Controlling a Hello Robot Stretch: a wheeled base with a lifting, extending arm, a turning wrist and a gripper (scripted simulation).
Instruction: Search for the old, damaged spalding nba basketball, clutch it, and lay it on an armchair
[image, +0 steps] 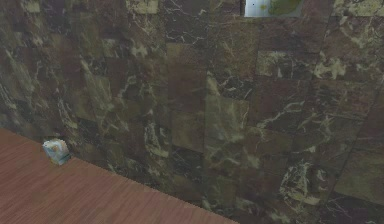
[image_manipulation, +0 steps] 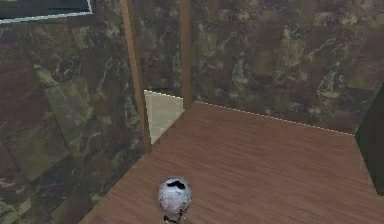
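Observation:
A round, ball-like thing (image_manipulation: 175, 197), pale grey with a dark patch on top, rests on the wooden floor near the arm side view's bottom edge, a little left of the middle. Its colour is washed out, so I cannot tell whether it is the basketball. A small pale grey-blue lump (image: 56, 151) lies on the floor at the foot of the dark wall at the forward view's left.
A dark marbled wall (image: 220, 110) stands close ahead. A wooden-framed doorway (image_manipulation: 160, 70) opens onto a pale floor (image_manipulation: 163, 112). Wooden floor (image_manipulation: 270, 160) stretches to the arm side view's right, where a dark block (image_manipulation: 376, 140) stands at the edge. A framed panel (image_manipulation: 45, 8) hangs at top left.

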